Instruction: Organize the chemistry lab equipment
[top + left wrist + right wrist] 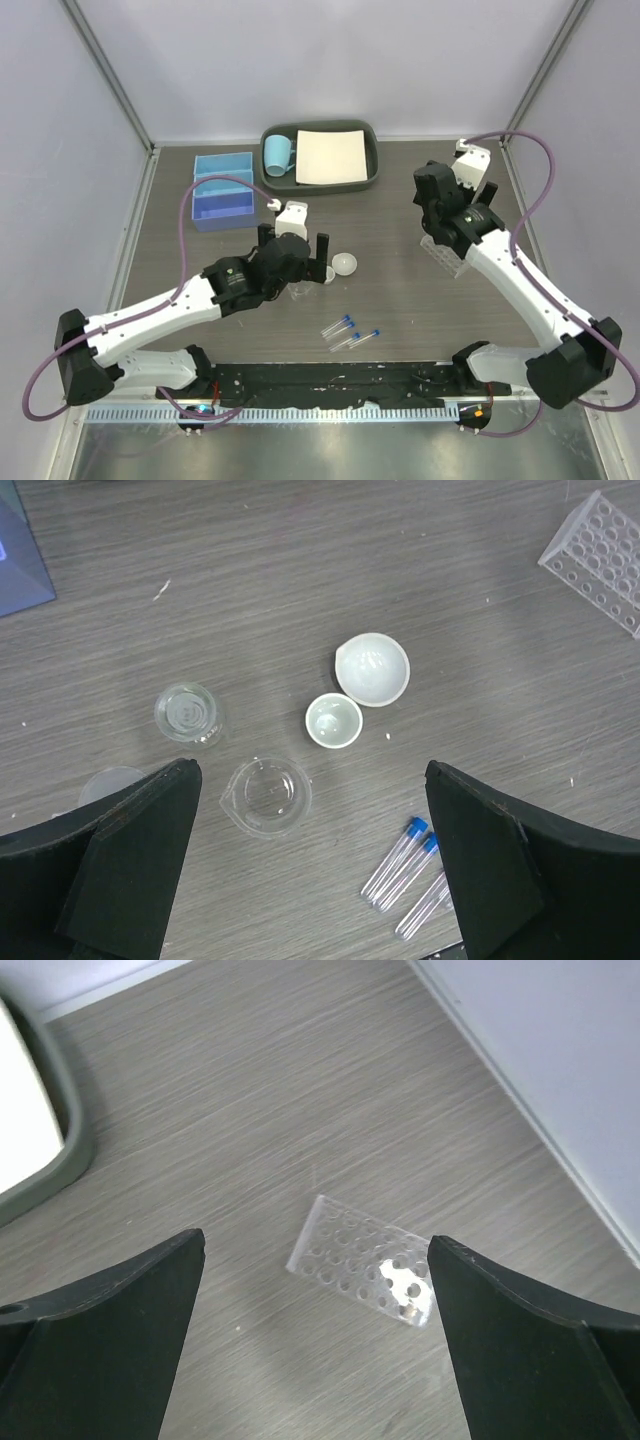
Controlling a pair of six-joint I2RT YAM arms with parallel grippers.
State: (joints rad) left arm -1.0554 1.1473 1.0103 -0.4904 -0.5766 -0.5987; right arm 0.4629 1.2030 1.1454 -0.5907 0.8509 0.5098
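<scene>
The whole surface [400, 300] is overlooked from high behind the arm bases. The clear plastic tube rack [360, 1270] is looked down upon closely from the right wrist and is shared by the downward left wrist view.

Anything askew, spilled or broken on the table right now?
No spill or breakage visible. The one oddity: the four blue-capped tubes lie flat and loose on the table near the front edge, while the clear rack sits apart on the right side with no tubes in it.
</scene>
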